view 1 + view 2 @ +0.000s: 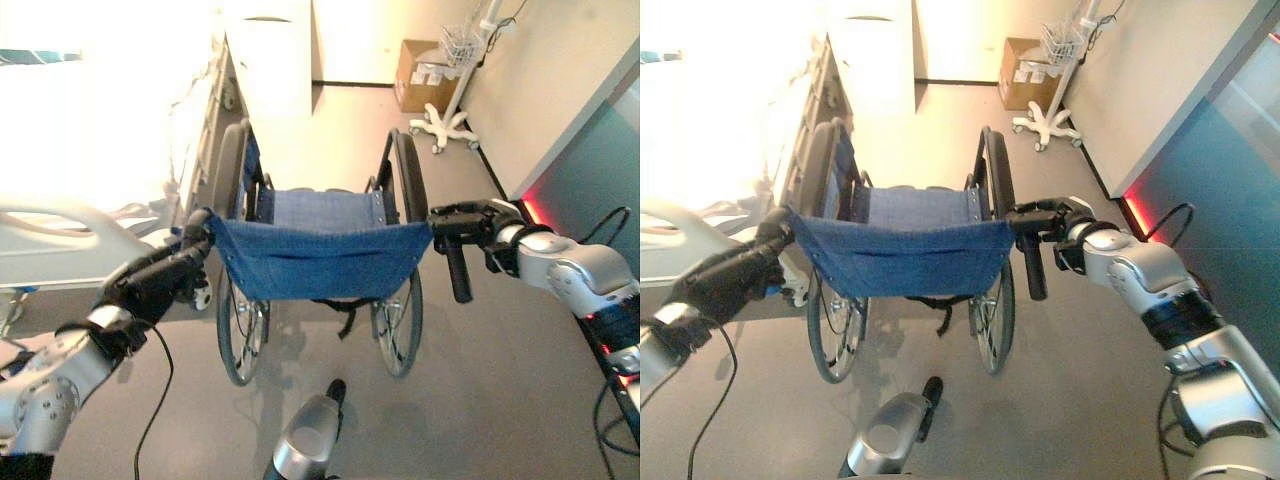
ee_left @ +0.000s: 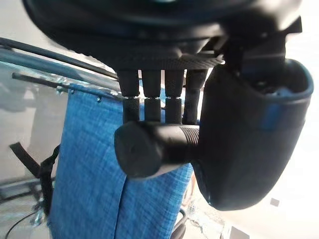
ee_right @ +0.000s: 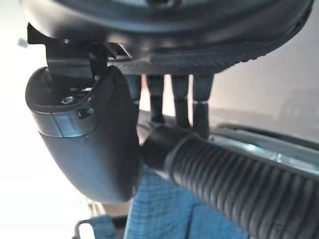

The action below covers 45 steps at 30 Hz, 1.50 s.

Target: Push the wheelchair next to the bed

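Wheelchair (image 1: 320,260) beside bed (image 1: 60,240), each robot hand, left (image 1: 160,280) and right (image 1: 470,225), grasping a handle; next, push forward evenly.

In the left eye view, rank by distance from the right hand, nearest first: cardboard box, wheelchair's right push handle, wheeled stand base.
1. Push handle: in the right hand, by the wheelchair's right side.
2. Stand base: ahead, by the right wall.
3. Cardboard box: beyond the stand, at the far wall.

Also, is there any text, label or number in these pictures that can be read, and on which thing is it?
None can be read.
Cardboard box: pale labels on it, print too small to read.
Wheelchair: no text visible.
Bed: washed out by light, no text visible.
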Motion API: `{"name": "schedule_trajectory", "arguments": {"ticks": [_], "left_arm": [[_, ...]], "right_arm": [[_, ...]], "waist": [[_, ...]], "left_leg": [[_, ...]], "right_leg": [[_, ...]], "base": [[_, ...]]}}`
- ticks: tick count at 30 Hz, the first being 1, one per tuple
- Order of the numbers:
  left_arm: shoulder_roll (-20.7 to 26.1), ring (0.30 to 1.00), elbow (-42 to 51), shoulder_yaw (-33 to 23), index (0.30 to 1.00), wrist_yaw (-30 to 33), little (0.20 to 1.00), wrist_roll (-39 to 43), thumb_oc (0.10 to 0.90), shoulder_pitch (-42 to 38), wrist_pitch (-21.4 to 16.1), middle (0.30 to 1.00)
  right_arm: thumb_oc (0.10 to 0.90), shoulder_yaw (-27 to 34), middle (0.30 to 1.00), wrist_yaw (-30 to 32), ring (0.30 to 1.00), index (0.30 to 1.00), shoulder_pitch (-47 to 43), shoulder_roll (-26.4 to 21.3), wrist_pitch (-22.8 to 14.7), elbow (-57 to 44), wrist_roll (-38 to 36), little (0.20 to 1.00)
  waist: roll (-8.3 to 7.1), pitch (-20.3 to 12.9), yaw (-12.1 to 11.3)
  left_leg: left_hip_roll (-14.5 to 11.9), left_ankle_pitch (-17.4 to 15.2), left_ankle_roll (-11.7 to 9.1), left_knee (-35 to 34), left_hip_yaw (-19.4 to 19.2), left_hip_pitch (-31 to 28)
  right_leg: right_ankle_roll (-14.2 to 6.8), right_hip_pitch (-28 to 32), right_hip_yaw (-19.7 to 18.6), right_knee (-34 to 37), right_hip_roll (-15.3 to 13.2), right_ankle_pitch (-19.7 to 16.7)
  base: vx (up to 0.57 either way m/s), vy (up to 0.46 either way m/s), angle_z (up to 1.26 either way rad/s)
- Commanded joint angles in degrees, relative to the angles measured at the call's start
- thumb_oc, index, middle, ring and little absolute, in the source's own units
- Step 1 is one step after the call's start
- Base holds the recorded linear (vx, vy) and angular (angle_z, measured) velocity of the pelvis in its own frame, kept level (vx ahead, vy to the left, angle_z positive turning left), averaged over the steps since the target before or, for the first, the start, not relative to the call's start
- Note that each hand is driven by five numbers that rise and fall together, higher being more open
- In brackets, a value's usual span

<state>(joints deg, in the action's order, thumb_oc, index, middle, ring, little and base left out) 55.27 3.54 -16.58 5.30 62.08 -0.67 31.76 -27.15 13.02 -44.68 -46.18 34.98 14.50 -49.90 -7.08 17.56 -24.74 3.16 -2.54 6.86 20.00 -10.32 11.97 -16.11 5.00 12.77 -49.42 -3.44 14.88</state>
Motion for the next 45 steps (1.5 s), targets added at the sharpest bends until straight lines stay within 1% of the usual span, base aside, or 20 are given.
{"name": "schedule_trajectory", "arguments": {"ticks": [1, 5, 6, 7, 13, 16, 20, 23, 24, 26, 28, 31, 32, 34, 36, 39, 41, 42, 44, 45], "left_arm": [[4.6, 0.300, 4.0, 2.3, 0.300, -5.6, 0.300, 5.5, 0.400, -5.0, -2.6, 0.300], [7.8, 0.300, 1.9, 4.4, 0.300, -6.6, 0.300, 9.9, 0.400, -7.8, -3.8, 0.300], [8.0, 0.300, 1.6, 4.6, 0.300, -7.1, 0.300, 10.7, 0.400, -7.9, -4.7, 0.300], [7.9, 0.300, 1.7, 4.7, 0.300, -7.0, 0.300, 11.2, 0.400, -8.0, -5.1, 0.300], [8.1, 0.300, 3.5, 4.4, 0.300, -6.3, 0.300, 11.3, 0.400, -7.3, -9.2, 0.300], [7.2, 0.300, 4.5, 2.9, 0.300, -6.1, 0.300, 9.6, 0.400, -6.0, -8.6, 0.300], [4.2, 0.300, 6.4, 2.0, 0.300, -6.6, 0.300, 7.9, 0.400, -2.0, -9.0, 0.300], [1.6, 0.300, 8.4, 1.4, 0.300, -5.0, 0.300, 8.1, 0.400, 0.4, -8.7, 0.300], [0.6, 0.300, 9.3, 1.3, 0.300, -4.0, 0.300, 8.3, 0.400, 1.5, -8.6, 0.300], [-0.5, 0.300, 10.6, 0.8, 0.300, -2.6, 0.300, 8.7, 0.400, 3.1, -9.1, 0.300], [-1.1, 0.300, 10.8, 0.0, 0.300, -2.2, 0.300, 8.7, 0.400, 4.0, -9.2, 0.300], [-1.3, 0.300, 9.5, -2.2, 0.300, -3.1, 0.300, 8.4, 0.400, 5.8, -9.9, 0.300], [-0.7, 0.300, 8.9, -3.5, 0.300, -3.7, 0.300, 8.8, 0.400, 6.8, -10.1, 0.300], [-0.6, 0.300, 8.3, -3.8, 0.300, -5.0, 0.300, 8.5, 0.400, 7.1, -10.1, 0.300], [-1.1, 0.300, 8.1, -3.1, 0.300, -6.5, 0.300, 6.9, 0.400, 7.0, -10.1, 0.300], [-1.6, 0.300, 8.9, -0.9, 0.300, -7.5, 0.300, 5.0, 0.400, 5.1, -10.2, 0.300], [-1.7, 0.300, 8.9, -0.3, 0.300, -8.1, 0.300, 4.2, 0.400, 4.3, -10.4, 0.300], [-1.0, 0.300, 8.6, -1.0, 0.300, -8.2, 0.300, 4.6, 0.400, 3.6, -9.6, 0.300], [-0.1, 0.300, 8.2, -1.5, 0.300, -7.5, 0.300, 6.1, 0.400, 3.1, -9.0, 0.300], [0.8, 0.300, 7.2, -2.4, 0.300, -7.5, 0.300, 7.2, 0.400, 2.3, -6.9, 0.300]], "right_arm": [[0.400, 1.0, 0.300, -3.3, 0.300, 0.300, -1.9, 1.3, -9.6, -8.1, -2.1, 0.300], [0.400, 2.6, 0.300, -3.2, 0.300, 0.300, -0.3, -0.7, -8.3, -10.2, -0.3, 0.300], [0.400, 3.5, 0.300, -4.4, 0.300, 0.300, -0.3, -1.9, -8.3, -10.0, 0.4, 0.300], [0.400, 4.0, 0.300, -5.3, 0.300, 0.300, -0.5, -2.9, -8.4, -9.6, 0.6, 0.300], [0.400, 5.2, 0.300, -3.2, 0.300, 0.300, -3.8, -7.5, -7.9, -11.7, -3.0, 0.300], [0.400, 6.8, 0.300, -1.2, 0.300, 0.300, -4.1, -7.9, -4.5, -15.1, -5.4, 0.300], [0.400, 6.4, 0.300, -3.6, 0.300, 0.300, -4.5, -9.7, -3.6, -14.3, -6.3, 0.300], [0.400, 4.7, 0.300, -5.5, 0.300, 0.300, -5.0, -10.5, -2.7, -13.5, -5.7, 0.300], [0.400, 3.2, 0.300, -6.2, 0.300, 0.300, -5.3, -10.3, -3.1, -13.1, -4.5, 0.300], [0.400, 1.5, 0.300, -6.6, 0.300, 0.300, -5.5, -10.2, -4.0, -13.3, -3.9, 0.300], [0.400, 0.9, 0.300, -6.4, 0.300, 0.300, -5.7, -10.2, -4.2, -14.0, -4.5, 0.300], [0.400, 0.5, 0.300, -7.0, 0.300, 0.300, -6.4, -8.2, -3.9, -14.5, -2.4, 0.300], [0.400, -0.4, 0.300, -6.5, 0.300, 0.300, -7.8, -7.0, -3.8, -13.8, -2.3, 0.300], [0.400, -0.9, 0.300, -5.8, 0.300, 0.300, -9.1, -5.4, -3.8, -12.4, -2.0, 0.300], [0.400, -1.2, 0.300, -4.2, 0.300, 0.300, -9.5, -3.4, -3.8, -11.0, -1.1, 0.300], [0.400, -0.9, 0.300, -2.3, 0.300, 0.300, -7.8, -2.5, -4.5, -10.6, -0.1, 0.300], [0.400, -0.1, 0.300, -2.6, 0.300, 0.300, -6.4, -2.3, -5.2, -10.6, 1.0, 0.300], [0.400, 0.6, 0.300, -3.8, 0.300, 0.300, -5.7, -1.2, -6.0, -9.5, 2.2, 0.300], [0.400, 0.8, 0.300, -4.7, 0.300, 0.300, -5.3, -0.9, -6.4, -9.0, 2.5, 0.300], [0.400, 1.4, 0.300, -5.7, 0.300, 0.300, -4.3, -0.5, -6.7, -8.4, 3.6, 0.300]], "waist": [[1.01, -6.1, 3.7], [2.82, -6.4, 6.5], [3.53, -5.6, 7.3], [3.93, -5.0, 7.8], [2.64, -1.7, 11.2], [1.40, -1.0, 11.5], [0.35, -3.4, 12.0], [0.08, -5.0, 12.4], [-0.23, -4.7, 12.1], [-0.41, -3.9, 11.3], [-0.19, -3.3, 10.7], [0.40, -2.3, 8.0], [0.93, -2.6, 6.7], [1.31, -2.7, 5.5], [2.28, -3.0, 4.0], [2.87, -3.8, 3.8], [2.44, -4.1, 3.6], [1.78, -5.3, 3.2], [1.20, -5.7, 2.6], [0.00, -6.4, 1.8]], "left_leg": [[5.6, 4.5, -2.0, -11.8, 5.5, -0.1], [5.6, 3.6, -3.3, -8.2, 6.4, 1.6], [5.1, 3.2, -4.4, -6.2, 6.9, 1.9], [4.8, 2.8, -4.9, -4.8, 7.5, 2.0], [3.0, -6.2, -5.7, -3.2, 13.0, -5.8], [0.9, -10.2, -6.1, -1.6, 14.9, -9.6], [-0.6, -8.5, -7.0, 3.4, 16.7, -10.3], [-2.7, -0.8, -9.7, 12.6, 16.4, -10.3], [-2.3, 3.8, -10.7, 23.5, 15.5, -6.9], [0.6, 4.9, -10.8, 34.6, 14.4, -1.4], [1.5, 4.4, -10.3, 36.5, 13.7, 1.4], [2.8, 3.0, -9.1, 24.3, 12.5, 3.7], [1.8, 4.0, -8.9, 14.3, 11.2, 3.1], [1.0, 5.7, -9.2, 6.3, 9.6, 3.0], [0.0, 8.1, -10.8, -2.5, 6.4, 4.7], [-1.6, 13.0, -11.5, -11.4, -3.2, 7.4], [-1.0, 12.2, -10.9, -10.0, -4.1, 7.9], [0.8, 6.7, -7.9, -11.5, -4.4, 6.4], [2.0, 4.3, -6.1, -10.3, -3.6, 6.1], [3.3, 1.7, -3.3, -9.1, -3.3, 5.4]], "right_leg": [[3.1, 2.7, 1.1, 11.0, 8.0, -20.0], [8.0, 2.3, 0.2, 25.6, 3.9, -10.7], [10.0, 1.5, -0.2, 33.5, 2.8, -7.5], [10.7, 1.4, -0.2, 37.5, 2.3, -7.0], [5.0, -11.0, -0.8, 51.4, -7.6, -23.4], [4.2, -12.9, -0.6, 49.5, -8.0, -24.3], [5.3, -12.2, -0.4, 45.8, -5.6, -21.0], [8.8, -11.1, 1.3, 44.6, -3.7, -18.4], [11.0, -9.3, 2.9, 44.6, -3.1, -17.2], [12.6, -7.6, 4.2, 44.2, -2.3, -16.0], [13.2, -6.6, 4.7, 43.9, -1.3, -15.4], [12.9, -3.2, 4.9, 44.5, 0.9, -14.3], [13.0, -1.5, 5.5, 45.0, 2.1, -13.3], [13.4, 0.3, 6.6, 45.8, 3.3, -12.0], [14.1, 3.4, 8.1, 45.9, 6.0, -8.7], [15.9, 7.6, 10.8, 45.7, 9.0, -5.0], [16.3, 8.2, 11.2, 44.7, 9.1, -3.5], [15.5, 8.3, 11.1, 42.0, 8.9, -1.6], [15.3, 8.9, 10.9, 40.2, 8.7, -0.1], [12.9, 8.9, 11.5, 34.2, 7.5, -2.8]], "base": [[0.32, -0.007, 0.09], [0.24, -0.031, 0.16], [0.16, -0.092, 0.23], [0.17, -0.113, 0.33], [0.25, -0.282, 0.48], [0.51, -0.335, 0.42], [0.47, -0.189, 0.43], [0.36, -0.164, 0.62], [0.23, -0.188, 0.40], [0.25, -0.200, -0.06], [0.29, -0.162, -0.43], [0.36, -0.114, 0.09], [0.41, -0.085, 0.05], [0.34, -0.078, -0.16], [0.42, -0.114, -0.09], [0.43, -0.119, 0.19], [0.40, -0.036, 0.18], [0.39, 0.025, 0.20], [0.45, 0.015, 0.10], [0.48, 0.009, -0.18]]}}
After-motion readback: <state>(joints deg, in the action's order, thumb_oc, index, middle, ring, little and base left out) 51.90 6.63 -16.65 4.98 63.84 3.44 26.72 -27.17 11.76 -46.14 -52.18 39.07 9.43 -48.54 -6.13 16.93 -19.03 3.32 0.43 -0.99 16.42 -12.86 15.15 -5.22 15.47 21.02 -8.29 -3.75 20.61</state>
